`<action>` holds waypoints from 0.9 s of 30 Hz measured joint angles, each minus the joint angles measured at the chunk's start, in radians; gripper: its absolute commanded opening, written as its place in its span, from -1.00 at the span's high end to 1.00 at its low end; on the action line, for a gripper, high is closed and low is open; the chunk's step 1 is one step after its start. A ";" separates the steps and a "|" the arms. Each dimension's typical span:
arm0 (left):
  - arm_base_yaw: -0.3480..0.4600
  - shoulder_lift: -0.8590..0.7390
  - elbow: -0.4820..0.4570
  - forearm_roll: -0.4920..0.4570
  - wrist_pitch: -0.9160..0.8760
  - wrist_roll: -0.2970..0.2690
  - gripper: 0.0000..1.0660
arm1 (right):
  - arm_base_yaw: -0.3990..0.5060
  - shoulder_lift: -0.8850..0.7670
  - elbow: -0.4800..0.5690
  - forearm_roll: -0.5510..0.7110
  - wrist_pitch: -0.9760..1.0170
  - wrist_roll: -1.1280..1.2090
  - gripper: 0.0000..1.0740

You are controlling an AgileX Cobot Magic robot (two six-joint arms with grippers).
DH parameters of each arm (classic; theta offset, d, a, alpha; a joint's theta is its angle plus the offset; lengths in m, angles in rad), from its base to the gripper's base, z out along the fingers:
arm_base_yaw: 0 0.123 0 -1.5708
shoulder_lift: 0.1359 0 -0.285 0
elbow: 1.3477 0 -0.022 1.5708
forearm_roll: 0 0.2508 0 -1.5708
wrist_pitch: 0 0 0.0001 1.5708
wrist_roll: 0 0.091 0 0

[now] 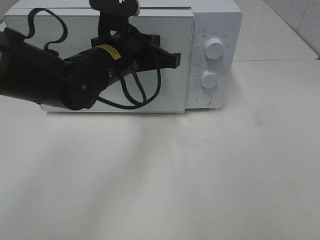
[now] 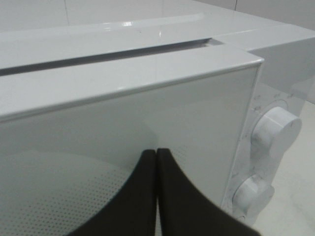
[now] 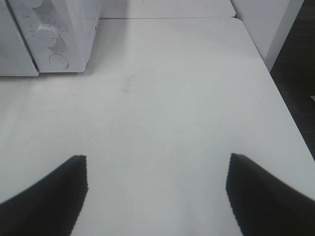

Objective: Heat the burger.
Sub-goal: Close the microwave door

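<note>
No burger visible in any view; probably inside the microwave (image 1: pixel 220 20) behind its white door (image 1: pixel 170 95), though unconfirmed. Seemingly the door-closing step: best done by pressing squarely near the door's right edge, just beside the upper dial (image 1: pixel 214 48) and lower dial (image 1: pixel 209 79), until the dark seam along the top goes flush, without sliding onto the knobs. Left gripper (image 1: pixel 176 60) pressed together and empty, tips at or just off the door face, arm reaching in from the left, wrist roughly level. Right gripper (image 3: pixel 156 158) spread wide, holding nothing, hanging above the table (image 3: pixel 162 88) on the near right, well apart from the microwave.
</note>
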 measured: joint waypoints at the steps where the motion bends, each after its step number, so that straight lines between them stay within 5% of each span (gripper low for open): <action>1: 0.000 0.006 -0.014 -0.013 0.012 0.001 1.00 | 0.000 0.000 0.000 0.000 0.000 0.000 -0.40; 8: -0.012 0.046 -0.094 -0.068 0.066 0.067 1.00 | 0.000 0.000 0.000 0.000 0.000 0.000 -0.40; 17: -0.017 0.028 -0.109 -0.106 0.170 0.074 1.00 | 0.000 0.000 0.000 0.000 0.000 0.000 -0.40; 24: -0.003 -0.036 -0.072 -0.137 0.316 0.074 1.00 | 0.000 0.000 0.000 0.000 0.000 0.000 -0.40; 27: -0.003 -0.071 -0.031 -0.137 0.369 0.074 0.84 | 0.000 0.000 0.000 0.000 0.000 0.000 -0.40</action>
